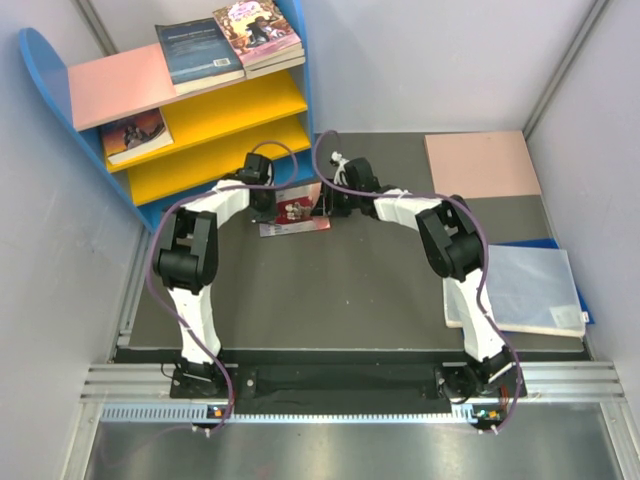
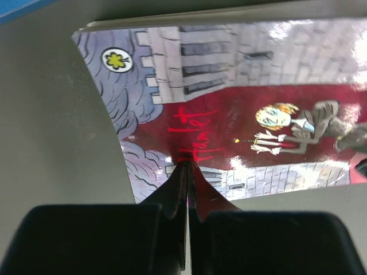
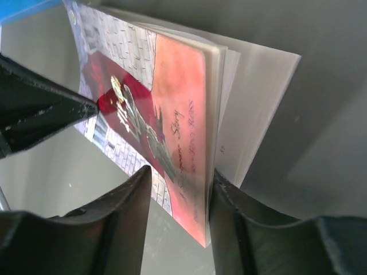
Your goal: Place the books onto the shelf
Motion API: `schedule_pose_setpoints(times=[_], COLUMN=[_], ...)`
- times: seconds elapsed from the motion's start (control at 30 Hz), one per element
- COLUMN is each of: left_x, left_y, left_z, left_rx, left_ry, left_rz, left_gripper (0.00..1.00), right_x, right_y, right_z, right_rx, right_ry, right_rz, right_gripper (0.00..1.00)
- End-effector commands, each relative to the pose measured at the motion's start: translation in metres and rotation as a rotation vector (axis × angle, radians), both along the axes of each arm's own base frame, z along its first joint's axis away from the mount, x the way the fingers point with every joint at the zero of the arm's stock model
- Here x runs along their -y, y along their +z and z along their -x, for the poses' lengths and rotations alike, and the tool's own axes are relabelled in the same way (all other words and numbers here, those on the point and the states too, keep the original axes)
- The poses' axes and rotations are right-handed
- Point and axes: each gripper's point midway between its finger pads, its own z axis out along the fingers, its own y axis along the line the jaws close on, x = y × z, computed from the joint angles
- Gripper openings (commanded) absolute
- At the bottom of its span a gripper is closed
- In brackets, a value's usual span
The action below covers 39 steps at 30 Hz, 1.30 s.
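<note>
The shelf (image 1: 215,110) stands at the back left with blue sides, a pink top board and yellow boards. On it lie a navy book (image 1: 200,55), a pink-purple book (image 1: 258,30) and an orange-brown book (image 1: 135,135). A red-white book (image 1: 300,212) lies on the dark mat between the two grippers. My left gripper (image 2: 187,163) is shut, its tips pressing down on that book's red cover (image 2: 229,114). My right gripper (image 3: 180,175) straddles the raised cover and front pages (image 3: 178,103). Its right finger (image 3: 229,212) touches them, while the left finger (image 3: 129,200) stands apart.
A flat pink board (image 1: 482,165) lies at the back right of the mat. A large pale blue-white pad (image 1: 530,290) rests at the right edge. Grey walls close in on both sides and behind the shelf.
</note>
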Motion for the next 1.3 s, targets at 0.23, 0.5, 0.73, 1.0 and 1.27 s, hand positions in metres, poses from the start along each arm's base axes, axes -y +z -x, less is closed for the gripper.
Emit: schedule_pose_setpoints(times=[0.23,0.5,0.73,1.0,1.27], left_x=[0.014,0.012,0.028,0.045,0.035], left_y=[-0.022,0.06,0.101,0.123,0.145], left_z=[0.043,0.061,0.101,0.141,0.163], left_rx=[-0.084,0.126,0.174,0.226,0.343], left_ry=[-0.046,0.023,-0.023,-0.018,0.145], left_rz=[0.021,0.115,0.271,0.477,0.605], left_gripper=[0.09,0.99,0.99,0.99,0.99], right_x=[-0.062,-0.036,-0.015,0.018,0.037], right_y=[0.047,0.054,0.078,0.087,0.106], right_z=[0.091,0.118,0.135,0.146,0.145], right_rx=[0.009,-0.011,0.007,0.021,0.034], right_ry=[0.25,0.204,0.114,-0.046,-0.213], right_rz=[-0.136,-0.145,-0.201,-0.204,-0.291], right_gripper=[0.0,0.0,0.0,0.0,0.0])
